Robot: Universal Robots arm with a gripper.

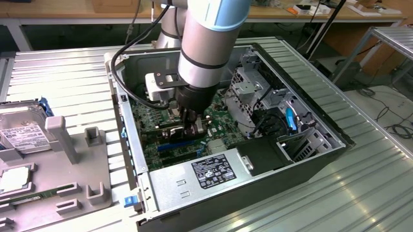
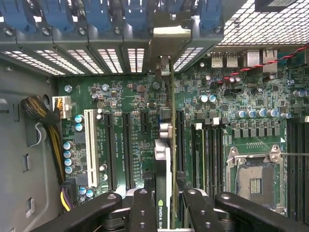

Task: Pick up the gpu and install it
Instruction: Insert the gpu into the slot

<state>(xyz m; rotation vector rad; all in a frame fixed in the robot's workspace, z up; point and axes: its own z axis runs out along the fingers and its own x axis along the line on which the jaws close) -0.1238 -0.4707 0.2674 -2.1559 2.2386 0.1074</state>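
Observation:
The gpu [image 2: 164, 154] is seen edge-on in the wrist view, a thin green card with a cooler block bearing an NVIDIA label. It stands upright over the green motherboard [image 2: 135, 96], and its silver bracket [image 2: 166, 43] reaches up to the case's rear slot openings. My gripper [image 2: 166, 205] is shut on the card, one black finger [image 2: 142, 208] on each side. In the exterior view the gripper [image 1: 190, 124] is deep inside the open computer case [image 1: 322, 121], with the gpu [image 1: 169, 131] just above the board. I cannot tell whether the card's edge sits in a slot.
Blue slot latches [image 2: 96, 14] line the case's rear wall. A power supply [image 1: 206, 176] and drive cages [image 1: 248, 87] crowd the case. On the exterior view's left, a grey fixture tray [image 1: 77, 159] holds a hard drive [image 1: 19, 130] and a memory stick [image 1: 26, 198].

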